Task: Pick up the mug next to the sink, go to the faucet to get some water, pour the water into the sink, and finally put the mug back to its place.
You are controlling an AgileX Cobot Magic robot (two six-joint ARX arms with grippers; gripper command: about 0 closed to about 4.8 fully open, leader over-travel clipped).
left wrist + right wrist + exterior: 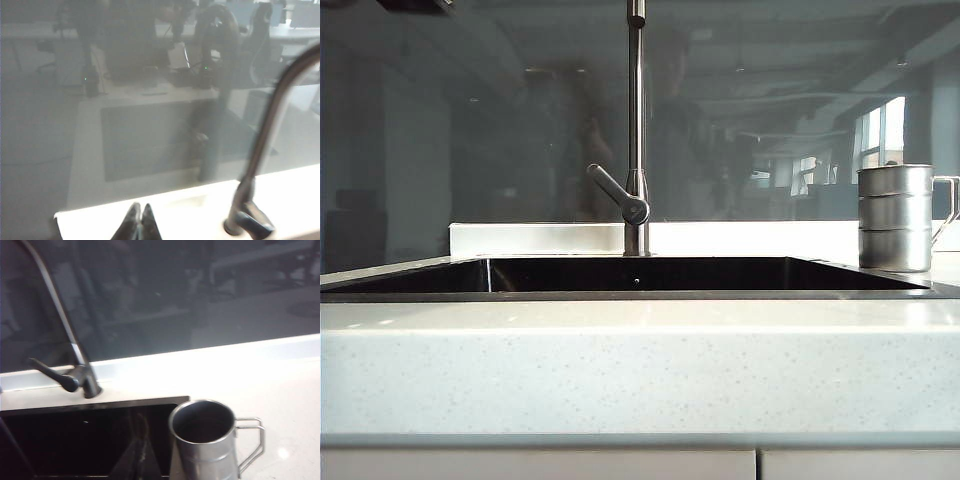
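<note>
**Both claws shut, mug untouched beside the sink**

Closed fingertips of the left gripper [139, 222] sat nearest its wrist camera, jaws pressed together on nothing, with the pale counter ledge just past them and the faucet [260, 150] off to one side, apart from the tips. Only a dark bit of one arm showed in the exterior view, at the top left edge.

Right gripper [141, 460] was likewise shut and empty, hanging over the dark basin of the sink [75, 440]. Just beside its tips, on the side away from the faucet, stood the mug [205, 440], upright on the counter at the sink's edge, its mouth open upward and its wire handle pointing away from the claw. From the exterior view the mug [895, 218] stood at the right end of the sink [640, 294], well apart from the faucet [636, 130].

The pickup looked not yet begun. To do it well, the right claw would likely need to open wide first, then come at the ridged body level, clear of the handle, and close around the middle so the mug stays upright for filling. Thin steel may slip, so a square grip matters
</note>
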